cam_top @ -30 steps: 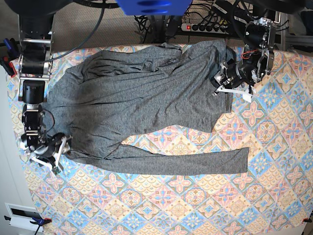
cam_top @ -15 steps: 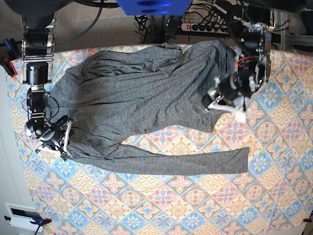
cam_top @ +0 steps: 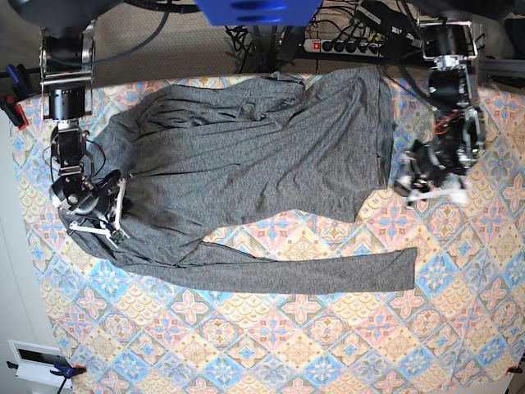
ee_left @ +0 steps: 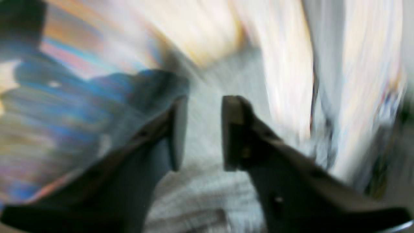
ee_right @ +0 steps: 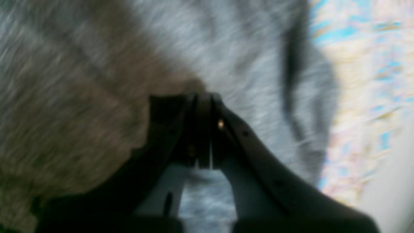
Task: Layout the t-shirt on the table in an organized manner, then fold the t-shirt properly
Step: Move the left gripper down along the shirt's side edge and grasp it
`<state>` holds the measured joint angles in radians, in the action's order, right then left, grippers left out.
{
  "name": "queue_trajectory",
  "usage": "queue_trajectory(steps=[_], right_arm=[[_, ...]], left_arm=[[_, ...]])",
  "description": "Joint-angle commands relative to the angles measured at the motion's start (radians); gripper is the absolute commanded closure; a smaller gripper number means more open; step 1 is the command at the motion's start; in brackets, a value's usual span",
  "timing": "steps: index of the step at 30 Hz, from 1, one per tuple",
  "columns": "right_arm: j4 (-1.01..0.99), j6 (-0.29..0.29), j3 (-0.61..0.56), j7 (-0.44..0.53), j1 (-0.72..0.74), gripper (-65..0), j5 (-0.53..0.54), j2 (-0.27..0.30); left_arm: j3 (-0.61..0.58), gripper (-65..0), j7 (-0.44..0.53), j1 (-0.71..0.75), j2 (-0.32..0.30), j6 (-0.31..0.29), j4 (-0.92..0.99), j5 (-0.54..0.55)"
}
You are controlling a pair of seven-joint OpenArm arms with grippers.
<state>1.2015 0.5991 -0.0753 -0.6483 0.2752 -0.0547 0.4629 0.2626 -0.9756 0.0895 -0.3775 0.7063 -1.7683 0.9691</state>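
Observation:
The dark grey t-shirt (cam_top: 246, 156) lies spread face-flat across the table (cam_top: 328, 345), with one long sleeve (cam_top: 328, 275) stretched along its lower edge. My right gripper (cam_top: 115, 215) sits at the shirt's left edge. In the right wrist view its jaws (ee_right: 202, 97) are pressed together above the grey fabric (ee_right: 242, 48). My left gripper (cam_top: 428, 194) hovers just right of the shirt's right edge, over the patterned cloth. In the blurred left wrist view its fingers (ee_left: 203, 103) stand apart with nothing between them.
A power strip (cam_top: 344, 45) and cables run behind the table's far edge. A white box (cam_top: 37, 361) sits off the near left corner. Both arm bases stand at the far corners.
The right gripper slid up over the shirt's left edge and shut. The left gripper swung right and down off the shirt.

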Motion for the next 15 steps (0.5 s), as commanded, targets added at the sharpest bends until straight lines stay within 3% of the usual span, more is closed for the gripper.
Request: queue_trajectory(steps=[1,9,15], right_arm=[[0.018,-0.012,0.009,0.023,0.037,0.0,0.003,0.018],[0.019,-0.012,0.009,0.023,-0.029,0.0,0.003,-0.036],[0.019,-0.012,0.009,0.023,-0.034,0.0,0.002,-0.042]], left_arm=[[0.019,-23.4,-0.009,-0.015,-0.007,-0.008,0.003,0.026],[0.020,-20.8,-0.007,-0.104,-0.015,-0.008,0.166,0.026],[-0.087,-20.6,-0.007,-0.238,-0.011,-0.008,0.230,0.015]])
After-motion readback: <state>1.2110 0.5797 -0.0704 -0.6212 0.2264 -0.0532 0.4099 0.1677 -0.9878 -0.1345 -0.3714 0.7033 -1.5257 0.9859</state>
